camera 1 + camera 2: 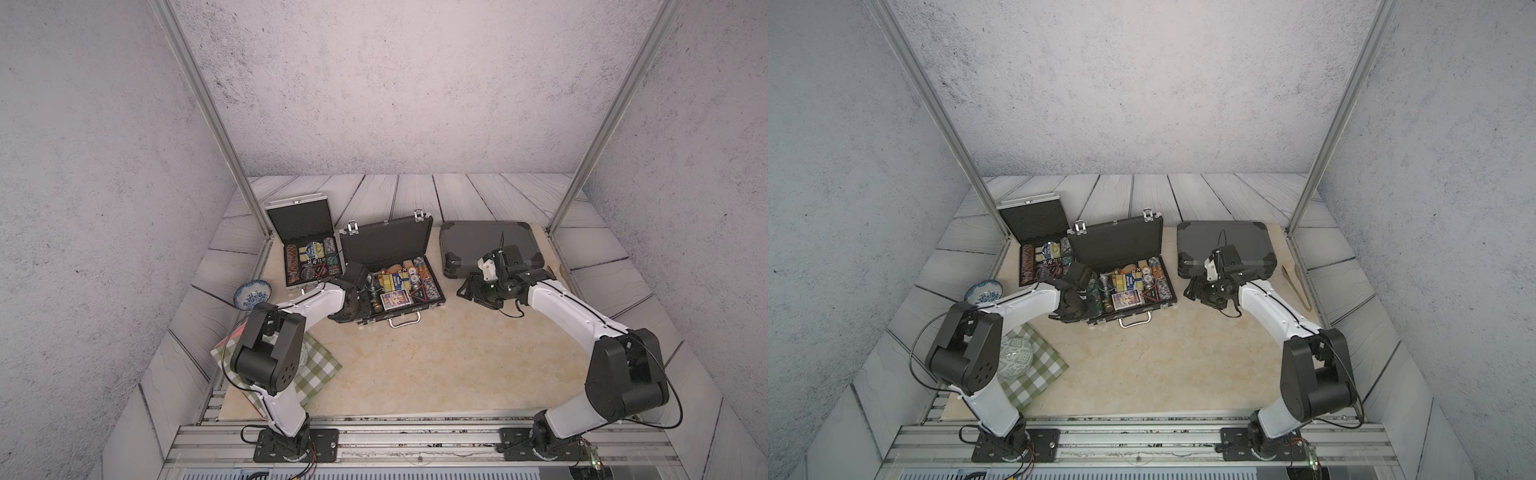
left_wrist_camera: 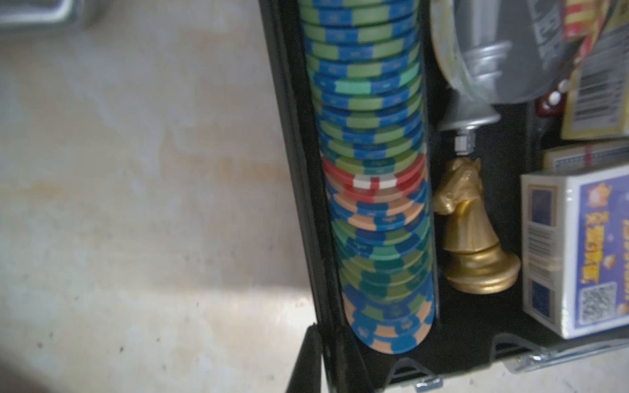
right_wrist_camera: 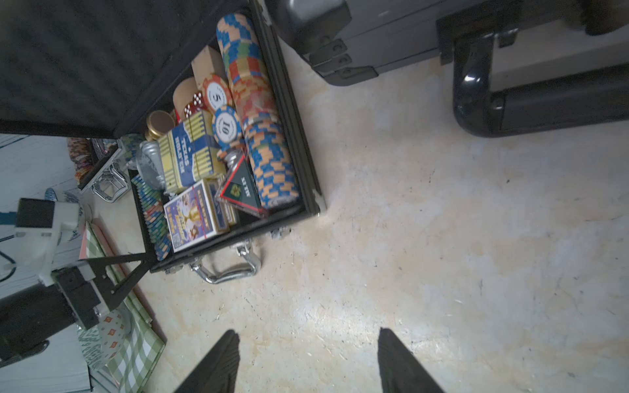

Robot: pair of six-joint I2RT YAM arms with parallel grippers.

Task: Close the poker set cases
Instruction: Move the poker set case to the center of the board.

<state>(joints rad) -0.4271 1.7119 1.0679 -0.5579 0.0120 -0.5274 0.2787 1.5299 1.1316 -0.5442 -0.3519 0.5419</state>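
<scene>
- three cases are lined up at the back of the table [image 1: 415, 374]. the silver case [image 1: 300, 222] and the black case [image 1: 386, 245] stand open with lids upright, and the grey case [image 1: 478, 241] is already shut flat.
- the left gripper [image 1: 353, 305] is pulling the black case by its front left corner with its jaws closed. the case wall is pinched between them.
- the right gripper [image 3: 306, 331] is held open and empty over bare table between the black and grey cases.
- the step in hand looks like moving the black case. its lid is probably best pushed afterwards from behind its top edge, forward and down, with closed jaws used as a blunt pusher while the base is steadied near the handle [image 1: 404, 320].
- the chip row [image 2: 371, 170], gold knight [image 2: 473, 231] and card box [image 2: 578, 251] should be checked against the rim first. anything sticking up would likely stop the lid.
- edges: the silver case sits just beside the black lid's left end, so any reach round there should be kept tight.
- plenty of open table is left in front. the bowl [image 1: 252, 293] and checked cloth [image 1: 320, 365] are off to the left.
</scene>
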